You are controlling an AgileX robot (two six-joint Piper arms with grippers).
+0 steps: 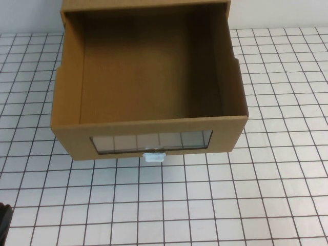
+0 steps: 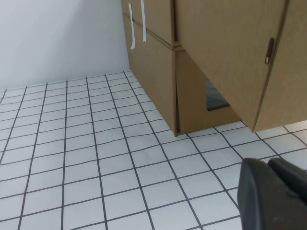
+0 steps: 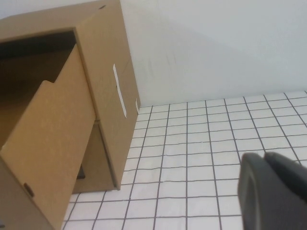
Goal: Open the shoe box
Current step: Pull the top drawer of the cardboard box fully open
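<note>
Shoe box (image 1: 154, 125) standing open at table's (image 1: 256, 205) far edge; left gripper (image 2: 271, 172) seemingly closed, right gripper (image 3: 266, 165) closed, both hovering low beside it.

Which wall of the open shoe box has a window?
The front wall, above the white tab; the others are plain cardboard. Left gripper hovers left of the shoe box, right gripper right of it.

No readable text, brand, number or sign spotted right now. Shoe box (image 1: 148, 123) cardboard seen plain, unprinted. White tab (image 1: 154, 157) on front blank. White strips (image 3: 120, 96) on side: nothing legible.
</note>
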